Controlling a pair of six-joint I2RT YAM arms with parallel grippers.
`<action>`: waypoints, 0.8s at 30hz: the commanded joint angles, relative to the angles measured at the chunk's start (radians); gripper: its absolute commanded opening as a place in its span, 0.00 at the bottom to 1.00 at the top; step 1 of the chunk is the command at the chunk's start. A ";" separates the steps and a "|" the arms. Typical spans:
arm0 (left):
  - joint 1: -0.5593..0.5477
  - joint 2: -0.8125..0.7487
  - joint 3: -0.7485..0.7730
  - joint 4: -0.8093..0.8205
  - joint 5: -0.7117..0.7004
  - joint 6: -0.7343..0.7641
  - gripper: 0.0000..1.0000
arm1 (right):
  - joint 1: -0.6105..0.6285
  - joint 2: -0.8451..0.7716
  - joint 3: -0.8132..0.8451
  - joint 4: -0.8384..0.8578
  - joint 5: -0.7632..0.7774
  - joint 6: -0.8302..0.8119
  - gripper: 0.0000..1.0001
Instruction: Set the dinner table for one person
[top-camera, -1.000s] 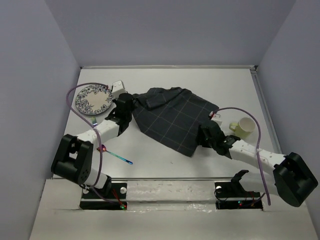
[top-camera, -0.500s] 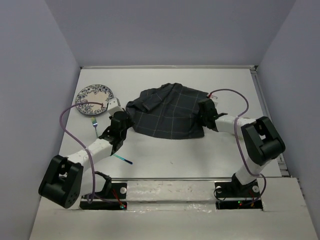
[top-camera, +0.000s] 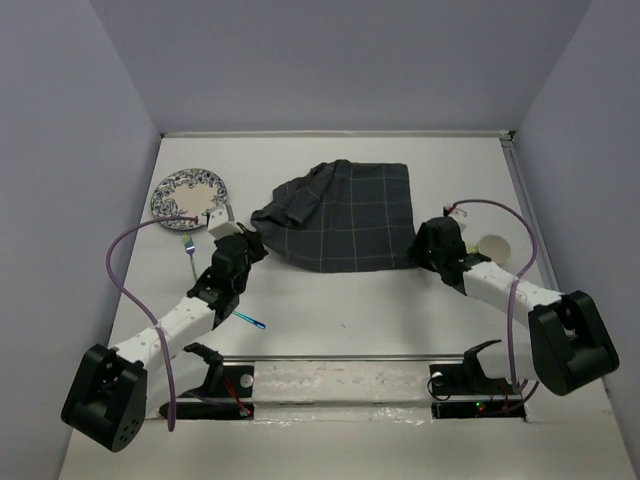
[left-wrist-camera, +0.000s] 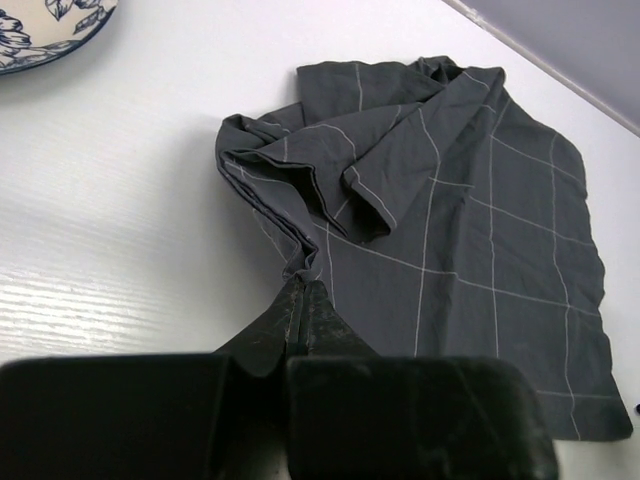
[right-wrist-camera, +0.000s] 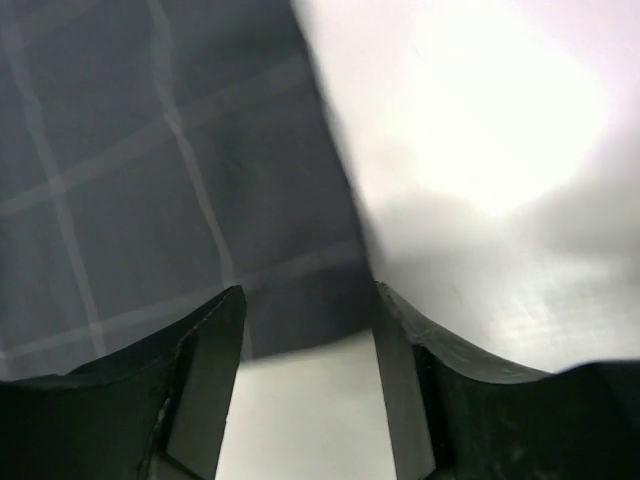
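Note:
The dinner table (top-camera: 330, 300) is a white top. On it lies a dark grey cloth (top-camera: 345, 215) with pale grid lines, flat on its right half and bunched on its left. My left gripper (top-camera: 252, 243) is shut on the cloth's crumpled near-left corner. In the left wrist view the tips (left-wrist-camera: 303, 290) pinch that corner of the cloth (left-wrist-camera: 450, 230). My right gripper (top-camera: 425, 247) stands open at the cloth's near-right corner. In the right wrist view that corner of the cloth (right-wrist-camera: 150, 180) lies flat just ahead of the gripper (right-wrist-camera: 308, 320), which grips nothing.
A blue-patterned plate (top-camera: 188, 197) sits at the back left, also in the left wrist view (left-wrist-camera: 40, 30). A fork (top-camera: 188, 245) lies below it. An iridescent utensil (top-camera: 245, 318) lies near the left arm. A pale cup (top-camera: 495, 246) stands behind the right arm.
My right gripper shut on the cloth's right corner, then opened and drew back to the near right. The cloth now lies spread flatter. The left gripper pulled its corner slightly nearer.

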 joint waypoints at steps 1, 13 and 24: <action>-0.029 -0.097 -0.036 0.071 -0.016 -0.004 0.00 | 0.002 -0.128 -0.139 -0.016 0.016 0.173 0.56; -0.043 -0.114 -0.071 0.088 0.004 0.002 0.00 | 0.002 -0.061 -0.235 0.169 -0.002 0.401 0.51; -0.044 -0.131 -0.062 0.091 -0.007 0.002 0.00 | 0.002 -0.048 -0.278 0.235 0.050 0.473 0.22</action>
